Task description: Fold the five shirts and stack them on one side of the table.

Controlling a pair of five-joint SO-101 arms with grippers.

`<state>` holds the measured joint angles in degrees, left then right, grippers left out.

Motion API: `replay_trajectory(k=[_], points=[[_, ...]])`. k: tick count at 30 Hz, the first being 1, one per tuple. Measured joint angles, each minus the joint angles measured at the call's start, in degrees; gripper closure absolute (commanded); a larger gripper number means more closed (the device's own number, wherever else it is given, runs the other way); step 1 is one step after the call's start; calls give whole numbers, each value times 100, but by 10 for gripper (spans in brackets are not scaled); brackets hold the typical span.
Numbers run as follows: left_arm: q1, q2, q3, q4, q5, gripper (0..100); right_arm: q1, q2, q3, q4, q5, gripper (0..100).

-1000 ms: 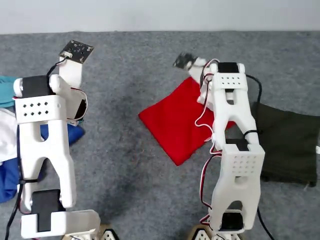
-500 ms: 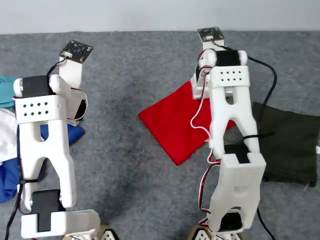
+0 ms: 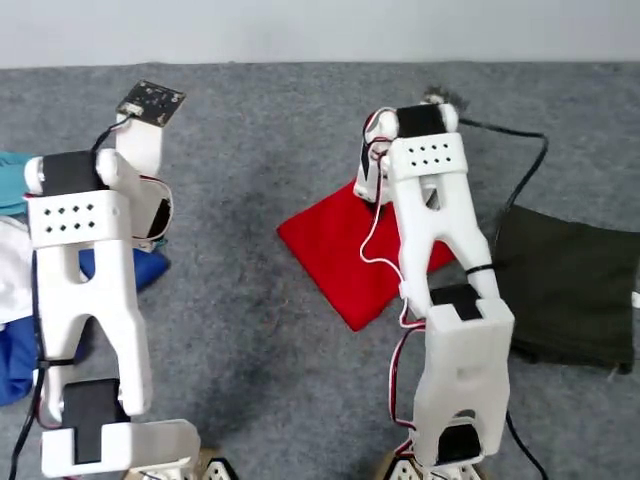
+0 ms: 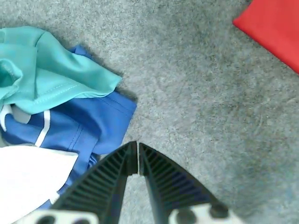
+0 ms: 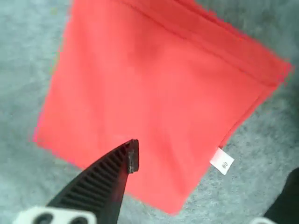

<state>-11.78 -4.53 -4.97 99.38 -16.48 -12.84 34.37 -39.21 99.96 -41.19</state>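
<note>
1. Five shirts lie on the grey table (image 3: 250,330), three of them in a loose heap at its left edge: a teal shirt (image 4: 51,74) over a blue shirt (image 4: 88,126), with a white shirt (image 4: 28,179) nearer.
2. One red shirt (image 3: 340,250), folded into a flat square, lies cornerwise in the middle. A small white tag (image 5: 222,161) sticks out at one edge.
3. One dark shirt (image 3: 570,285), also folded flat, lies at the right, just past the red one.
4. Left gripper (image 4: 138,156): jaws pressed together with nothing between them, above bare table just right of the blue shirt.
5. Right gripper (image 5: 205,170): jaws spread wide and empty, hanging over the right edge of the red shirt.
</note>
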Motion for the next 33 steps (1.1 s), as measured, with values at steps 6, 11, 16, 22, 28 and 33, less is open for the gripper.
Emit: replay_trajectory(k=[6,11,16,22,28,33], points=[[-308,0,0,0,0,986,-18,897,0,-466,-229,601],[-404,0,0,0,0,986,0,1556,-9,-1064,-237,711],[-404,0,0,0,-9,986,18,1873,-141,-1257,-246,879],[-404,0,0,0,-9,986,167,1873,-334,-1160,18,983],[-387,0,0,0,-9,986,308,1881,-413,-967,633,989],[9,-457,35,0,0,986,316,1873,-527,-712,1002,989]])
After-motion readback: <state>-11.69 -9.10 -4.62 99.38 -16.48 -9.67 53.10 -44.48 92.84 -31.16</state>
